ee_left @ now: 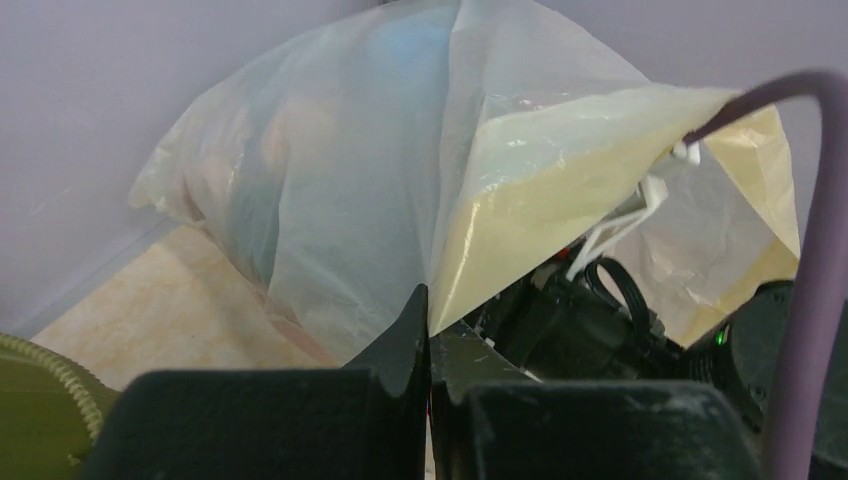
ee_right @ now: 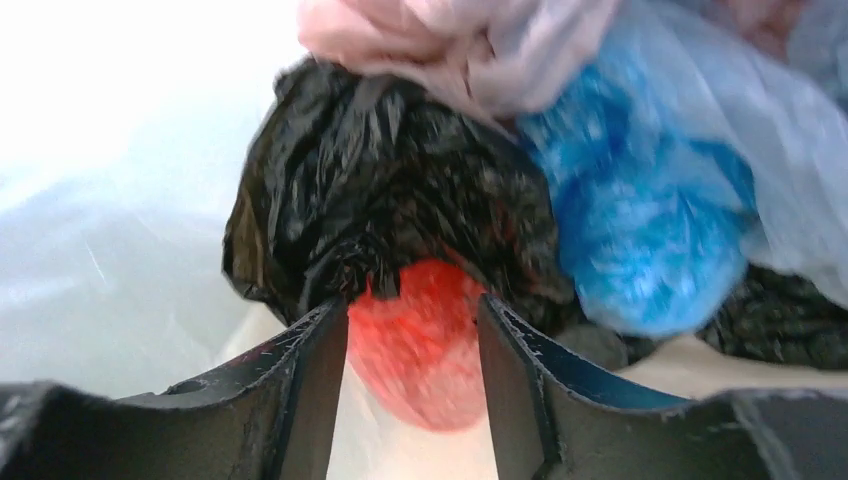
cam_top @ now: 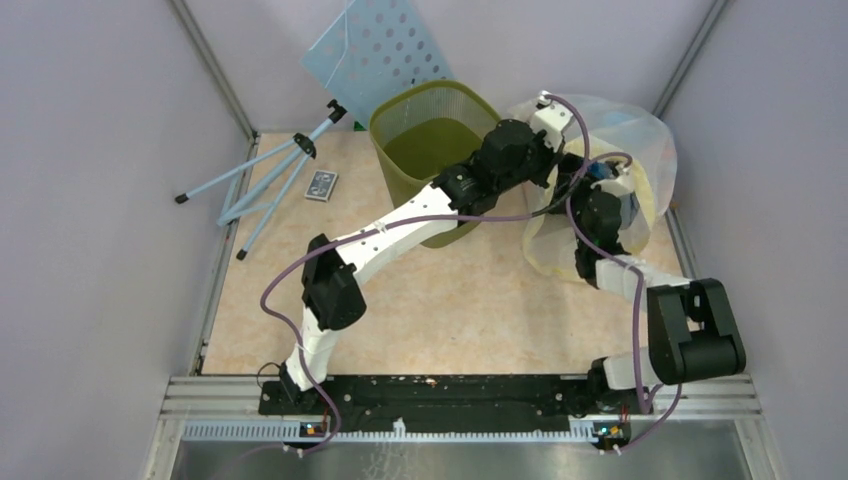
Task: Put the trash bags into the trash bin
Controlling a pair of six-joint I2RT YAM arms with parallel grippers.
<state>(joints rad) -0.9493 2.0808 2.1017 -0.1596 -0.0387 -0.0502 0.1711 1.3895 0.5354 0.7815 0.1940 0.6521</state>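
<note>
Right end effector point(ee_right: 412, 310) hidden inside clear bag point(cam_top: 645, 140), blue bundle point(ee_right: 640, 230) blurred

The trash bin point(cam_top: 392, 168) is open from above, save at its 4 o'clock rim, which the left arm point(cam_top: 400, 225) crosses. A perforated board point(cam_top: 380, 45) blocks its 12 o'clock and a tripod point(cam_top: 270, 175) sprawls at 9 o'clock. The tabletop point(cam_top: 450, 310) at 6 o'clock lies bare. Inside the clear bag point(cam_top: 645, 130), wads crowd the right gripper point(ee_right: 412, 305), and a red wad point(ee_right: 420, 375) fills the gap between its jaws.
</note>
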